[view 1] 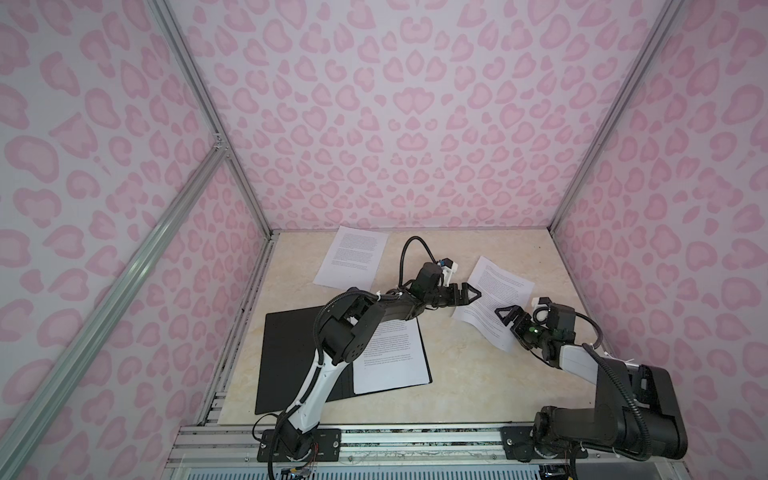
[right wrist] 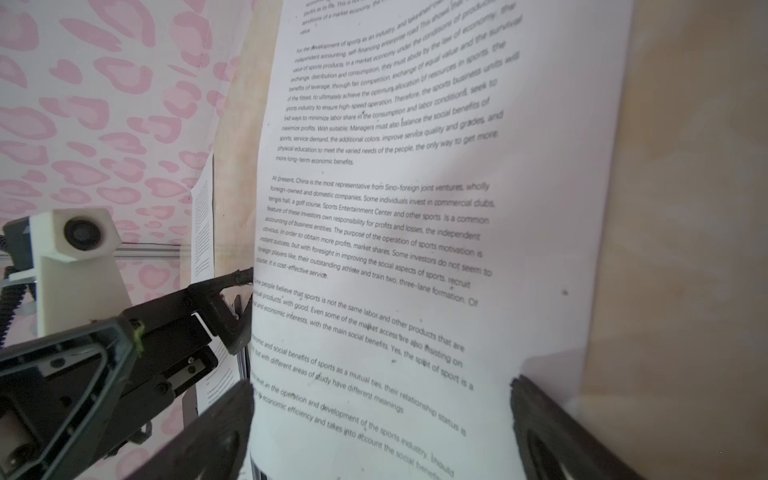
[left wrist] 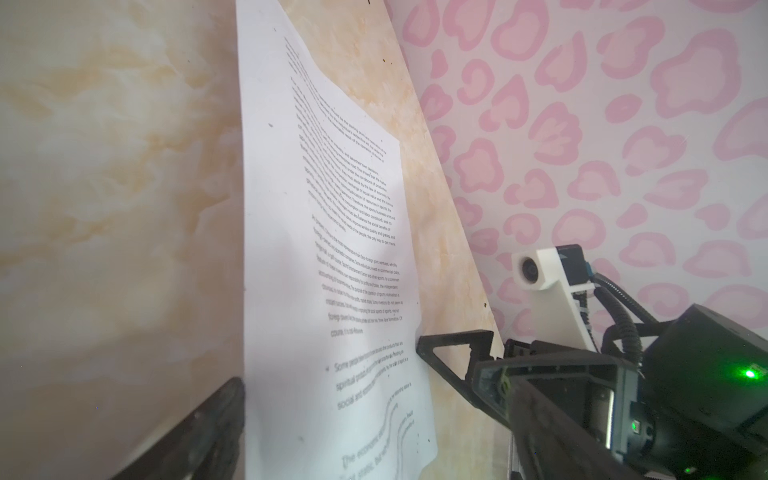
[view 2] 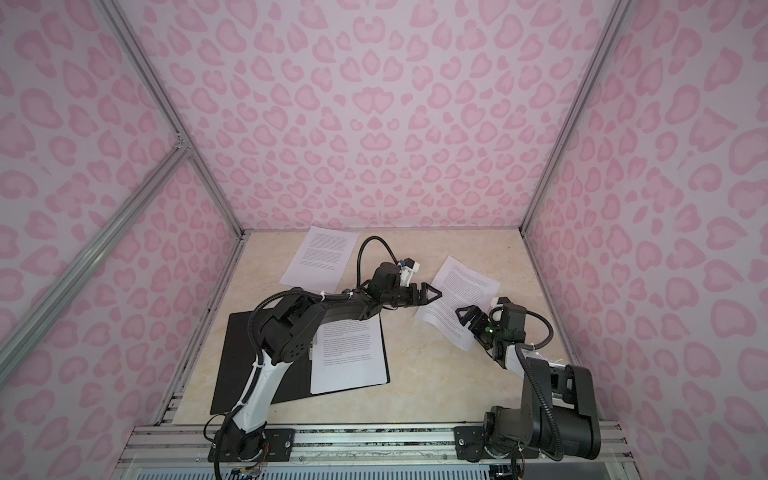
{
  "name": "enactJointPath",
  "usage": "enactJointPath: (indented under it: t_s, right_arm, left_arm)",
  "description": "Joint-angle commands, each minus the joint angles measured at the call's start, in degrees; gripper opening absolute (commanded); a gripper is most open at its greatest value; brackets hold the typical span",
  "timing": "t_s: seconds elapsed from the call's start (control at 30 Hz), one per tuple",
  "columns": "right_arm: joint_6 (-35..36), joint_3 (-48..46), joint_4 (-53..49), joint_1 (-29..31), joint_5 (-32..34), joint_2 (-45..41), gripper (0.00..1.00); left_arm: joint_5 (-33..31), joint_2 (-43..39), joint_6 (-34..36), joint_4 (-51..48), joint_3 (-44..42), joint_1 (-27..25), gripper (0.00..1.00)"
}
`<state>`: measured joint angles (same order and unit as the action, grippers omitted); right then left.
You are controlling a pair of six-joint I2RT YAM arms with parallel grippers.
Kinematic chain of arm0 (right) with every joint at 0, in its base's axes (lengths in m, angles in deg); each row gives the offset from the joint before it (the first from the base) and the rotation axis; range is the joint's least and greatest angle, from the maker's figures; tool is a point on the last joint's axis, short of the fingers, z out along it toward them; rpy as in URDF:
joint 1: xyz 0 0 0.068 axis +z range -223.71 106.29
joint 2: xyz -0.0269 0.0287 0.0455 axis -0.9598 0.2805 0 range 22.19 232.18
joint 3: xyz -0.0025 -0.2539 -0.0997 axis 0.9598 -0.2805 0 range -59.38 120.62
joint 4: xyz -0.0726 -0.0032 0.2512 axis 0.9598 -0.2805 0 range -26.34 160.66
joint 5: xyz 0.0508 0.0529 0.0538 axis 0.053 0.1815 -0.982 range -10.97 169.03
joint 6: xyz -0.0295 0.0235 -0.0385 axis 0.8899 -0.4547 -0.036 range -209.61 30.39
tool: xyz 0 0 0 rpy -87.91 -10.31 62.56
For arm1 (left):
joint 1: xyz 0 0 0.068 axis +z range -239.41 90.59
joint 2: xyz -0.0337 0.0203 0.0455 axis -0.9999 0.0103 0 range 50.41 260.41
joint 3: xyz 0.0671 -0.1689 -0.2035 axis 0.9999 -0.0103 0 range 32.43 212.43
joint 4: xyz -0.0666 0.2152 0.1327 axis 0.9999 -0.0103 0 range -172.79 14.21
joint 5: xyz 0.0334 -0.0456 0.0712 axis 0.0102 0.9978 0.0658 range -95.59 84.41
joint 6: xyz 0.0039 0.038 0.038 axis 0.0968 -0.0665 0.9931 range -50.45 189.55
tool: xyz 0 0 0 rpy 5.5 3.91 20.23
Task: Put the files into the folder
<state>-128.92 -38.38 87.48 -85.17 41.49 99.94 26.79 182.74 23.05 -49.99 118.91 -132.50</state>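
Two sets of jaws, both spread wide: left jaws at the edge of a printed sheet (view 1: 498, 286) on the counter (view 1: 478, 374), right jaws facing them above it.

Cream marbled tabletop (view 1: 478, 374); pink spotted walls (view 1: 415, 124); metal rail (view 1: 415, 440), likely aluminium.

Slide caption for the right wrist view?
Open right gripper poised over a printed sheet; left gripper at its edge.
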Motion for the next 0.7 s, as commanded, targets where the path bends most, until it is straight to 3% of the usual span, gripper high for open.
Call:
enactJointPath:
  t_s: [0.0, 0.3, 0.43, 0.67]
  right_arm:
    - [-0.2, -0.5, -5.7, 0.1, 0.9, 0.0, 0.97]
    - [-0.9, -0.7, -4.6, 0.2, 1.5, 0.4, 0.97]
    - [-0.9, -1.2, -4.4, 0.3, 1.6, 0.2, 0.97]
    - [-0.9, -1.2, -4.3, 0.3, 1.7, 0.2, 0.97]
  left_arm:
    - [3.9, -0.6, -1.8, 1.8, -0.3, -0.8, 1.00]
    - [6.6, -8.0, -17.2, 13.2, -11.8, -1.0, 1.00]
    - [6.3, -7.6, -27.9, 22.9, -15.7, -1.1, 0.99]
    - [6.2, -6.0, -32.0, 29.3, -16.9, -2.8, 0.97]
